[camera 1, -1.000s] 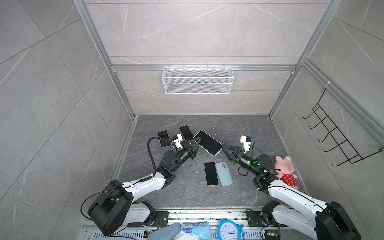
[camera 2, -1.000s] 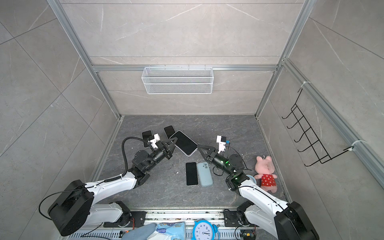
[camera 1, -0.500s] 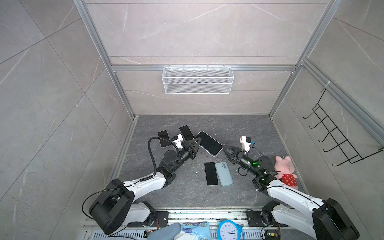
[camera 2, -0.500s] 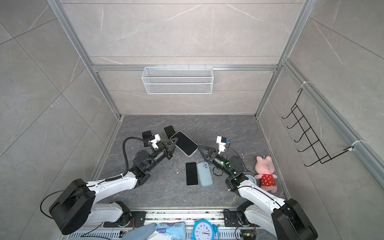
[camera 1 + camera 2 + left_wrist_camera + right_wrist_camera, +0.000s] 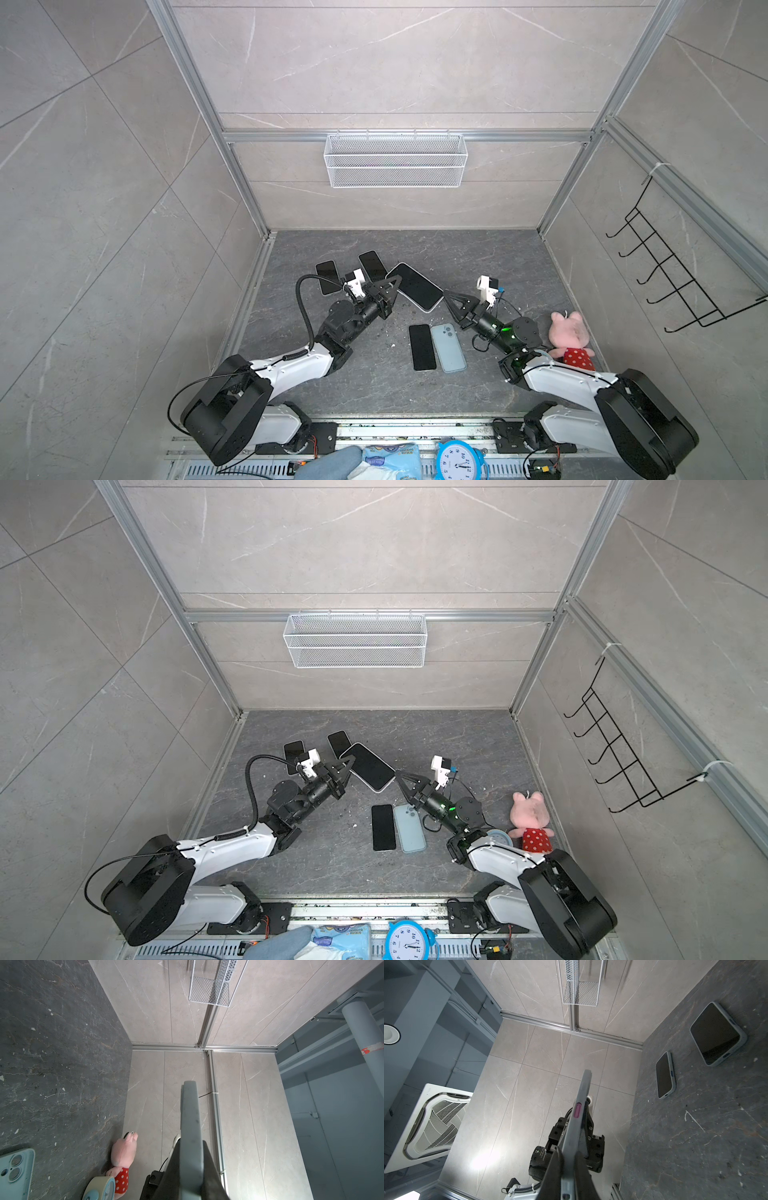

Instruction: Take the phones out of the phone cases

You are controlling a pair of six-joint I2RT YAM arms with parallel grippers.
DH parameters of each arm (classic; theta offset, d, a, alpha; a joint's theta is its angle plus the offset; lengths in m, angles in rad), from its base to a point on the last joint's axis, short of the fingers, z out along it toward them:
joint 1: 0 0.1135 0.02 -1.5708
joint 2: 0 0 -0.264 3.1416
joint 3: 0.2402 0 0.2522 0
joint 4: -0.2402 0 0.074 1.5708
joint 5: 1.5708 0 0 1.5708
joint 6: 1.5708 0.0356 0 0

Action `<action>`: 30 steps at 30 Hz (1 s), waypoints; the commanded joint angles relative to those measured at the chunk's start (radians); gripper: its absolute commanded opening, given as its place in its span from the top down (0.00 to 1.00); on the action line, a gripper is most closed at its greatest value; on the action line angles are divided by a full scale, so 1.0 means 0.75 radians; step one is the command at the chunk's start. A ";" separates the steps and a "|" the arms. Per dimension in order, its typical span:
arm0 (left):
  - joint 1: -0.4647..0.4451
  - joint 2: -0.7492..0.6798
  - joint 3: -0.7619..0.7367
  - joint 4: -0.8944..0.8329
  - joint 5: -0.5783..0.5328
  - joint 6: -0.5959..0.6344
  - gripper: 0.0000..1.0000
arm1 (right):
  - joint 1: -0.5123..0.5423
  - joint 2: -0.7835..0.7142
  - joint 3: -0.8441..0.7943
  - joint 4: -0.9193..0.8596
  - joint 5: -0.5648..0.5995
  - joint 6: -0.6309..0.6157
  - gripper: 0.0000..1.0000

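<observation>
Looking down in both top views, I see my two arms reach in low from the front edge of the floor. They point at each other over its middle. The left gripper is clamped tight on one end of the phone. The right gripper is at the other end. In the right wrist view its fingers press on both sides of the thin edge, so it grips too.

The phone sits in its grey phone case, screen up, held off the floor between the two grippers. Both wrists are rolled onto their sides, so each wrist camera sees the phone edge-on. I cannot see its back. I cannot tell if the case is loose anywhere.

A black phone and a blue phone lie side by side nearer the front edge. A pink toy sits by the right edge, just beside my right arm.
</observation>
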 commanded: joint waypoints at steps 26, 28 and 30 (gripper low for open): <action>-0.134 0.021 0.176 0.464 -0.188 0.113 1.00 | 0.003 0.238 -0.023 0.165 0.393 0.472 1.00; -0.140 0.026 0.184 0.463 -0.193 0.123 1.00 | 0.003 0.260 -0.028 0.165 0.394 0.483 1.00; -0.146 0.020 0.188 0.464 -0.203 0.139 1.00 | 0.003 0.279 -0.033 0.165 0.403 0.504 1.00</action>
